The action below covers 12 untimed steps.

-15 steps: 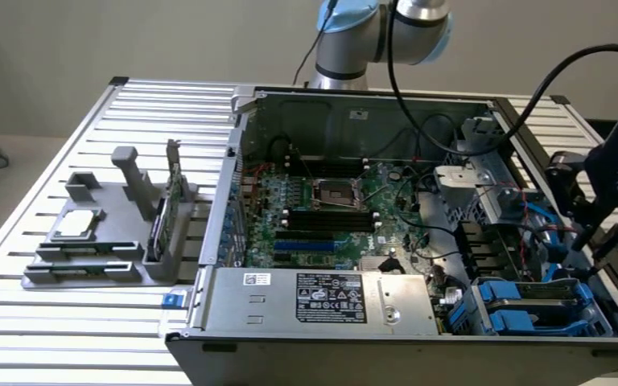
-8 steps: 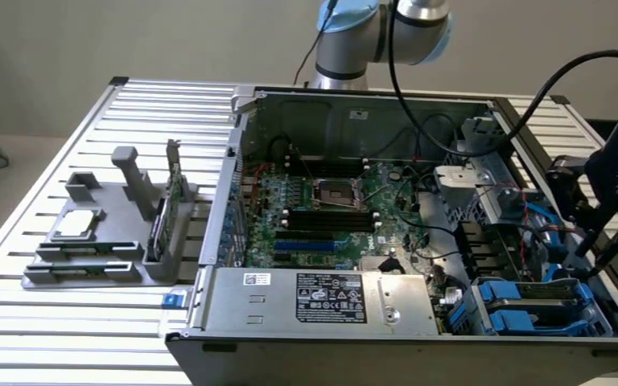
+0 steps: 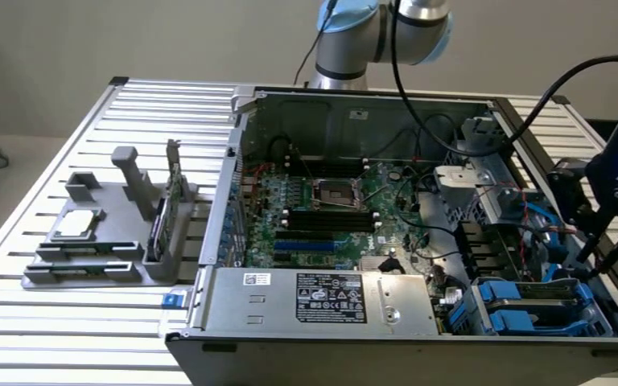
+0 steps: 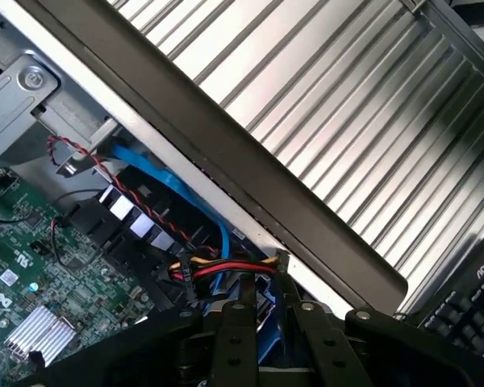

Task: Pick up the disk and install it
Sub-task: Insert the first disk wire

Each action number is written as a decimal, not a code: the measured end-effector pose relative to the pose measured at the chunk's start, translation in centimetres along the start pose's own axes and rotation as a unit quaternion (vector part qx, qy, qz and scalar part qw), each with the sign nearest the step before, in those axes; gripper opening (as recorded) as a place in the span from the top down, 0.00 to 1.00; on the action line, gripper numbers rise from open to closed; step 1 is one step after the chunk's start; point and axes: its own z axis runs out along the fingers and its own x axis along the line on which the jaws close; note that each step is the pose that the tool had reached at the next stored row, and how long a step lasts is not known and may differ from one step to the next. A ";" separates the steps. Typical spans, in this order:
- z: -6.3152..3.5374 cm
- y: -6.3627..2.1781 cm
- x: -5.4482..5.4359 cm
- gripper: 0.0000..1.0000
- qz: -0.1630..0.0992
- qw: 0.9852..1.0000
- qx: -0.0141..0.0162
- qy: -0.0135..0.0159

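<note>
My claw [image 4: 266,310] is partly open and holding nothing. The disk's blue plastic rail frame is sitting in the drive bay below. In the exterior view my claw [image 3: 591,261] is hanging low at the exterior view's right, inside the open computer case [image 3: 234,161], just above the blue drive bay [image 3: 502,297] in the case's near corner.

Just beyond my fingertips a bundle of red, yellow and black wires [image 4: 226,264] is running across, and a flat blue cable [image 4: 177,189] is curving along the case wall. Farther in, the green motherboard [image 3: 331,209] is lying flat, with the boxed power supply [image 3: 320,297] along the near edge.

The case is resting on the slatted metal bench [image 3: 126,104]. Well apart, at the exterior view's left, a grey holder [image 3: 84,269] is carrying a small square chip [image 3: 78,225] and a thin card [image 3: 170,205] standing on edge. A black keyboard [image 4: 468,314] is lying past the case wall.
</note>
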 end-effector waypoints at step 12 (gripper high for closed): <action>0.83 -0.04 0.1 0.75 0.057 0.998 0.009 -0.009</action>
